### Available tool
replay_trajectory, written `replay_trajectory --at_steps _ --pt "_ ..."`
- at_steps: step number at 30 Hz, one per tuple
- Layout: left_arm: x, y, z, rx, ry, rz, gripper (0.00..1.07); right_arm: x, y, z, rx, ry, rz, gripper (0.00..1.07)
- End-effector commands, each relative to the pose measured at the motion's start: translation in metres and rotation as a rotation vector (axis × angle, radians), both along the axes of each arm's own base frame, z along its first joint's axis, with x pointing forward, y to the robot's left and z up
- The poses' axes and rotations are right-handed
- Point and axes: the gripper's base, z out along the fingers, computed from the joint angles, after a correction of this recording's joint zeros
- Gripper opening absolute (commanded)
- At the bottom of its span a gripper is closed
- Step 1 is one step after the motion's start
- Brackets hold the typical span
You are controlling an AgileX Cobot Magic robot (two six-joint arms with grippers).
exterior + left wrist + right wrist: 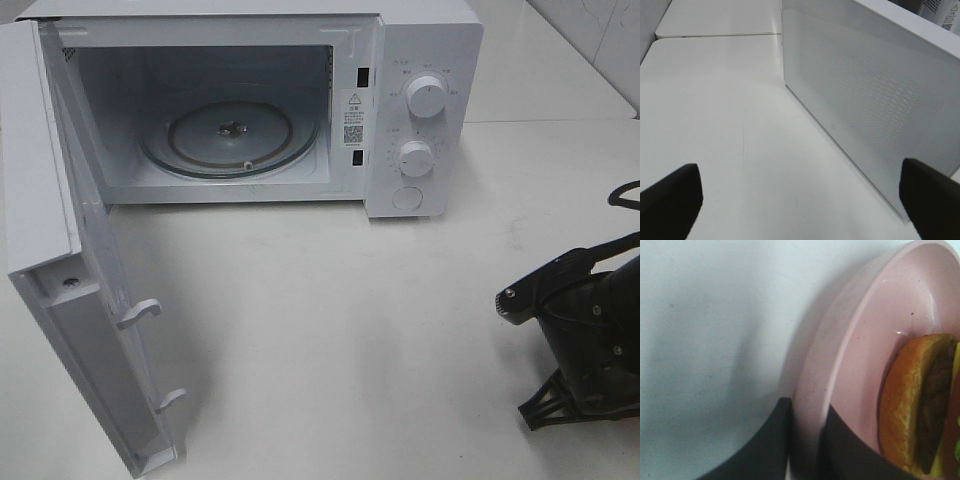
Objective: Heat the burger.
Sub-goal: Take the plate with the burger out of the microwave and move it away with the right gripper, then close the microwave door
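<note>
Burger on pink plate, right gripper on plate rim

Burger point(920, 405) sits on the pink plate point(860, 340). Right gripper point(807, 450) pinches the plate rim, 1 finger inside, 1 outside, plate over the white table point(705, 315). Left gripper point(800, 205) spread wide, grasping nothing, near the open microwave door point(875, 100). Microwave point(420, 60) holds a glass turntable point(230, 140).

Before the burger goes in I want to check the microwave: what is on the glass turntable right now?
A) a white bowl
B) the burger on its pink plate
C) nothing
C: the exterior view shows the microwave door swung open and the glass turntable bare, while the burger sits on the pink plate in the right wrist view.
</note>
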Motion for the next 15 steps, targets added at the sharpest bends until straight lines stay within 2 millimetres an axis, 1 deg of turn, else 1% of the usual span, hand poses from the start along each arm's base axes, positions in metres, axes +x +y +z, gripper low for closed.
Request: replay_trajectory --at_steps 1,2,3,4,5,8,9,10,11,12,13,14,15 --pt "-0.003 0.000 0.000 -0.004 -0.026 0.001 1.01 0.004 -0.002 0.002 -0.036 -0.011 0.023 0.25" --pt "-0.003 0.000 0.000 -0.004 -0.026 0.001 1.01 0.005 0.000 0.003 -0.036 -0.001 0.007 0.33" --pt "-0.003 0.000 0.000 -0.004 -0.026 0.001 1.01 0.005 0.000 0.003 -0.036 -0.001 0.007 0.33" --pt "-0.003 0.000 0.000 -0.004 -0.026 0.001 1.01 0.006 0.002 0.005 -0.034 0.006 0.001 0.37" --pt "-0.003 0.000 0.000 -0.004 -0.026 0.001 1.01 0.007 0.005 0.009 -0.025 0.028 0.003 0.44" --pt "-0.003 0.000 0.000 -0.004 -0.026 0.001 1.01 0.008 0.006 0.011 -0.020 0.039 0.015 0.46" --pt "-0.003 0.000 0.000 -0.004 -0.026 0.001 1.01 0.010 0.009 0.019 0.001 0.042 0.028 0.50" --pt "-0.003 0.000 0.000 -0.004 -0.026 0.001 1.01 0.011 0.012 0.029 0.032 0.036 0.045 0.51" --pt "-0.003 0.000 0.000 -0.004 -0.026 0.001 1.01 0.011 0.012 0.029 0.032 0.036 0.045 0.51" --pt "-0.003 0.000 0.000 -0.004 -0.026 0.001 1.01 0.011 0.013 0.036 0.051 0.026 0.051 0.51" --pt "-0.003 0.000 0.000 -0.004 -0.026 0.001 1.01 0.011 0.015 0.048 0.095 0.013 0.060 0.51" --pt "-0.003 0.000 0.000 -0.004 -0.026 0.001 1.01 0.011 0.015 0.048 0.095 0.013 0.060 0.51" --pt "-0.003 0.000 0.000 -0.004 -0.026 0.001 1.01 0.010 0.018 0.061 0.148 0.011 0.072 0.51"
